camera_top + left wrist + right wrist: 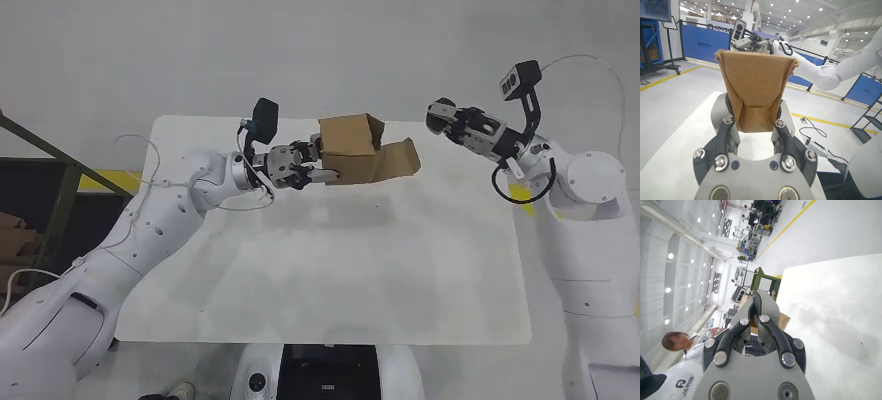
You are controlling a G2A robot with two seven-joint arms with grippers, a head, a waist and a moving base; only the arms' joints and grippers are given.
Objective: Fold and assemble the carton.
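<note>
While the left end effector [322, 166] stays out of contact with the table [330, 290], it is clenched on two opposite sides of the carton [352, 148], which sits over the far part of the white surface, partly erected, one flap [400, 157] splayed toward the right arm. Left wrist view: both fingers [718, 111] press the brown carton's body between them; the carton flares wider away from the wrist. Right end effector [440, 117] hangs near the flap, apart from it, fingers closed together with nothing between. The carton does not touch the table.
</note>
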